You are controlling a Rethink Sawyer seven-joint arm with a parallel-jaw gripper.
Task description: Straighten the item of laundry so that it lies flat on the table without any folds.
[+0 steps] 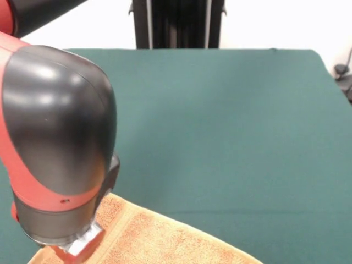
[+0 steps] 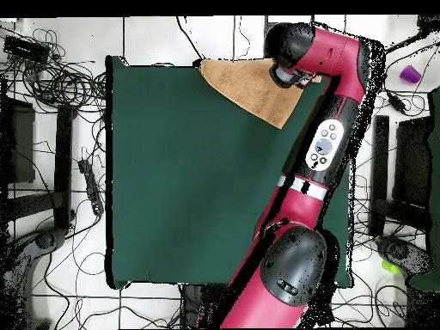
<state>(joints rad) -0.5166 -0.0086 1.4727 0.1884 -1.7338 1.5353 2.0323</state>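
The orange-tan towel point(image 1: 165, 239) lies on the dark green table point(image 1: 220, 121) at the edge nearest the front camera, partly cut off by the picture's bottom. In the overhead view the towel point(image 2: 253, 86) sits at the table's point(image 2: 189, 172) top edge, right of the middle, with one corner pointing into the table. My arm's thick wrist hangs over the towel's end. Only the silvery base of the gripper point(image 1: 82, 243) shows, low over the towel. The overhead view hides the gripper under the wrist.
The black pedestal point(image 1: 176, 25) stands at the table's far side. Cables point(image 2: 60, 82) lie on the floor around the table. A purple object point(image 2: 411, 74) and a yellow-green one point(image 2: 391, 266) lie off the table beside black stands.
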